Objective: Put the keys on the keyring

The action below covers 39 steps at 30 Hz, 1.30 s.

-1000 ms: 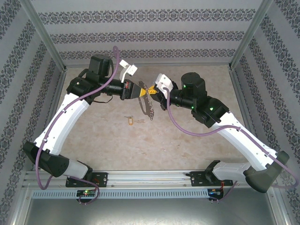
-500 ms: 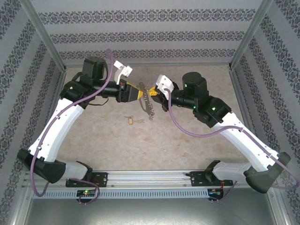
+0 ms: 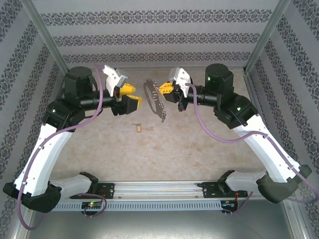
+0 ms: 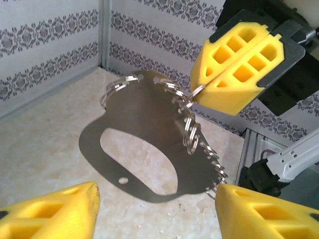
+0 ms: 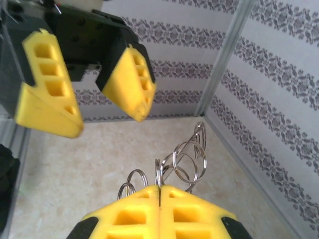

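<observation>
Patterned wallpaper walls point(image 3: 159, 40) box in a beige speckled table point(image 3: 174, 149). The keyring point(image 4: 149, 109), a flat silvery oval loop, hangs in the air at upper centre of the overhead view. Split rings point(image 4: 192, 134) run along its right edge as a string; from the left wrist they look like small wire loops. The right gripper point(image 4: 199, 94) has its pads pressed together on that edge. The left gripper point(image 3: 136, 96) is spread wide, just left of the ring and touching nothing. Threading is not done yet; I see no key on the rings. A yellow tag point(image 3: 139, 128) lies on the table below.
</observation>
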Tool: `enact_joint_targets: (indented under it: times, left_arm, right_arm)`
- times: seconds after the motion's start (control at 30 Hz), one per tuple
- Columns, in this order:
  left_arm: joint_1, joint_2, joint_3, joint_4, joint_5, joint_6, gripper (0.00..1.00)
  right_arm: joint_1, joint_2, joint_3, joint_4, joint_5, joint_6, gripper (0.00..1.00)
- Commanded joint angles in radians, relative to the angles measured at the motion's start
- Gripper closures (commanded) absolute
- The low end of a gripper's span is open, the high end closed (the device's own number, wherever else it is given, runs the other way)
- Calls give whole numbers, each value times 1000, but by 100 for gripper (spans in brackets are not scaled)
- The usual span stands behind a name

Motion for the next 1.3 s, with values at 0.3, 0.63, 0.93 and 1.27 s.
enact_joint_targets:
  times: [0.3, 0.63, 0.93, 1.27]
  left_arm:
    - [-16, 102, 214, 147, 84, 46, 58]
    - [-30, 164, 320, 169, 171, 24, 72]
    - [-63, 185, 378, 20, 156, 169, 60]
    - [-101, 230, 416, -98, 73, 278, 60]
  right_arm:
    - [-46, 66, 207, -9, -221, 107, 100]
    - [-50, 70, 199, 45, -228, 158, 100]
    - [-69, 81, 191, 66, -214, 168, 100]
    - [-75, 94, 195, 56, -212, 153, 100]
